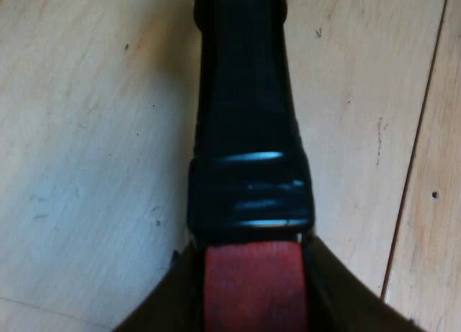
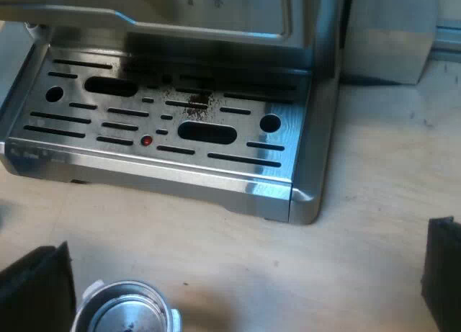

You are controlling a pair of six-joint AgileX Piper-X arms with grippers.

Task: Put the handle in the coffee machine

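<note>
The left gripper (image 1: 248,271) is seen pinched on the handle (image 1: 245,94) of the metal holder (image 2: 126,314). Its two black fingers (image 1: 155,307) are pressed against either side of the red end (image 1: 253,289), and the dark, glossy handle is pointed straight away from them. Under the handle a pale wooden table (image 1: 86,130) is seen, with a thin dark seam (image 1: 410,166) between two boards running alongside the handle. Whether the handle is lifted off the wood or laid on it cannot be told.

The right gripper (image 2: 241,274) is spread wide, its fingers (image 2: 32,289) set well apart. The holder is seen here by its round metal basket, open side up with its shiny bottom showing. The basket lies just beside one of these fingers and well apart from the other.

Beyond the holder, across a strip of bare table, the espresso machine (image 2: 317,116) is stood. The holder is not locked into it. Facing the holder is the machine's slotted steel drip tray (image 2: 288,123). Loose coffee grounds (image 2: 198,105) are scattered about the tray's middle, towards the side away from the holder. A small red dot (image 2: 147,140) is set in the tray closer to the holder than the grounds. Past the machine, farther still from the holder, a grey metal block (image 2: 389,37) is stood on the table.
</note>
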